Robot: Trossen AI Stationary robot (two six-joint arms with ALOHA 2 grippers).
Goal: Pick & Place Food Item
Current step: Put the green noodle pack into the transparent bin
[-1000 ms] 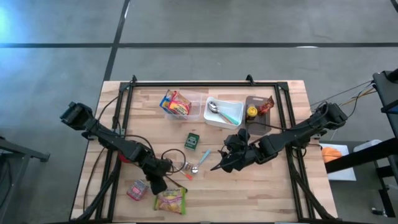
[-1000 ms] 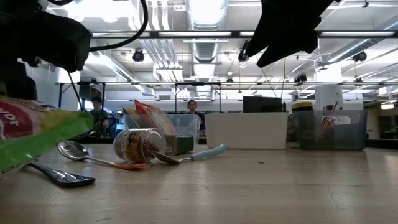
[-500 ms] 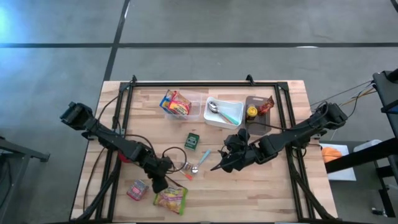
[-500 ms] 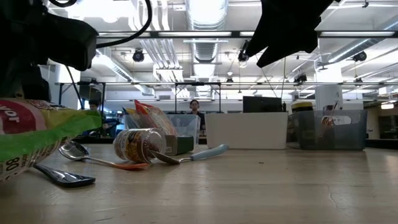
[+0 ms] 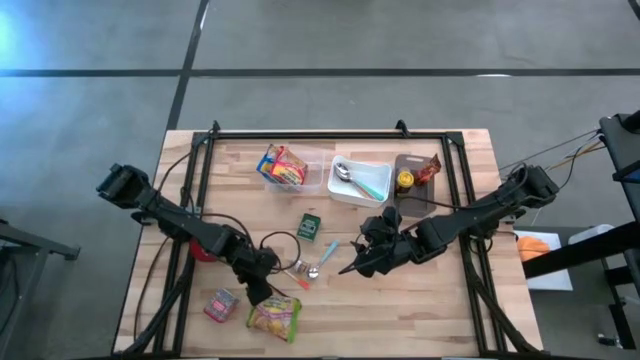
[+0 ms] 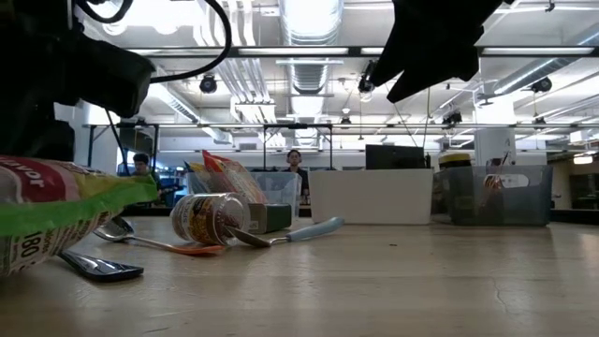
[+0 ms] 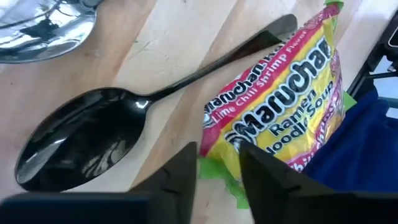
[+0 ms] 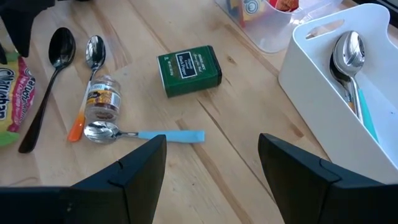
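one second back my left end effector (image 7: 214, 163) was clamped on the maruchan ramen packet (image 7: 283, 102); now its fingers stand slightly apart at the green edge, packet lying on the desk (image 5: 400, 310) by the black spoon (image 7: 93, 140). i read that as a release. right end effector (image 8: 208, 163) hovers wide apart, mid-desk, holding nothing.

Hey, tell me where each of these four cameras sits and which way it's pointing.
High view: overhead, straight down on the table; both arms show.
Low view: table height, looking across into the room; dark arm parts overhead.
Left wrist view: on the left arm, facing the ramen packet and black spoon; left gripper at the bottom.
Right wrist view: on the right arm, facing the green box; right gripper, jaws open.
Shared: the ramen packet shows in all four views.
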